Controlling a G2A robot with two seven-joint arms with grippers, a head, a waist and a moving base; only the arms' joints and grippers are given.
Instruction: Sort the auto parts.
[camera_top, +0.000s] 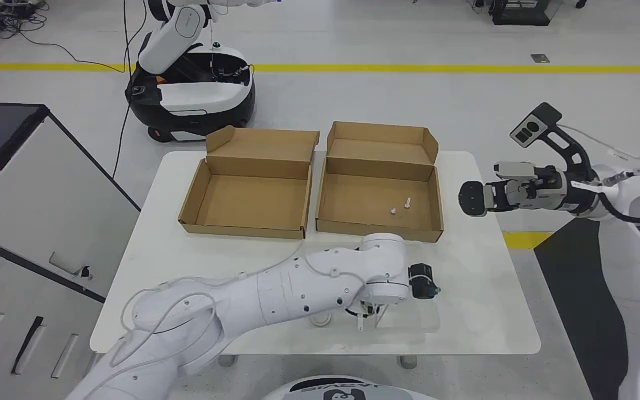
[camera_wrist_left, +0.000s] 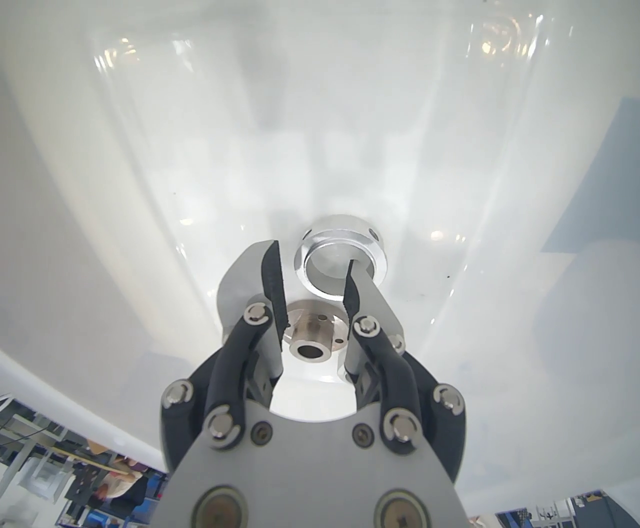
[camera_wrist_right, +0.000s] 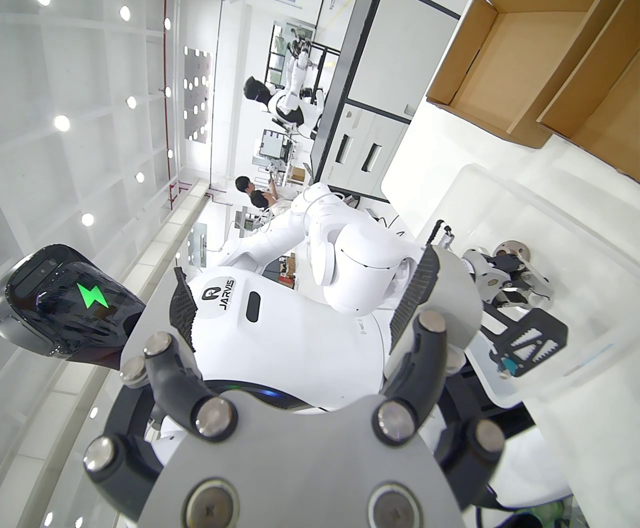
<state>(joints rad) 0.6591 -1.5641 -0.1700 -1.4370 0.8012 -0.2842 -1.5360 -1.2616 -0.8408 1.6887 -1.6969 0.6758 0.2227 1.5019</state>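
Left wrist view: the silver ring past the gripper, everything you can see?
The silver ring is bright machined metal, thick-walled with a wide open bore and two small holes in its outer wall. It lies flat in the clear tub, just ahead of the left gripper, beside the flanged hub; contact with either is unclear.

A yellow line runs across the grey floor — well beyond the left gripper; a grey cabinet stands beside the table; round lights dot the ceiling.
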